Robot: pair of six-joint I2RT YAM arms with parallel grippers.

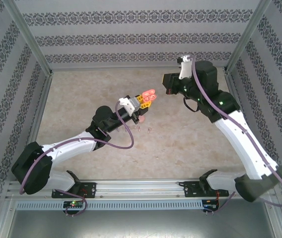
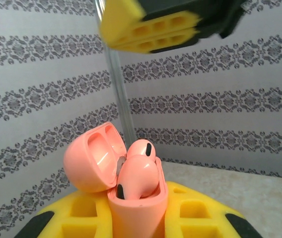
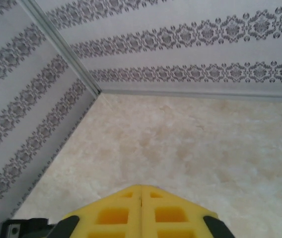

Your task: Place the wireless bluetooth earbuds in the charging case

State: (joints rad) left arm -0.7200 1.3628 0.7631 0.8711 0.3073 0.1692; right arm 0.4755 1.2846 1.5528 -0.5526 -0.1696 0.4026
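Observation:
My left gripper (image 1: 142,102) is shut on an orange charging case (image 2: 136,208), held above the table with its lid (image 2: 91,158) hinged open to the left. Two orange earbuds (image 2: 138,171) sit in the case, their rounded heads poking above the rim. The same case (image 1: 149,95) shows at the tips of the yellow fingers in the top view. My right gripper (image 1: 167,87) hovers just right of the case and apart from it. Its yellow fingers (image 2: 151,32) are pressed together with nothing between them, and the right gripper (image 3: 141,189) looks down on bare table.
The beige tabletop (image 1: 180,144) lies below the left gripper. Patterned walls and metal posts (image 1: 27,39) close in the back and sides.

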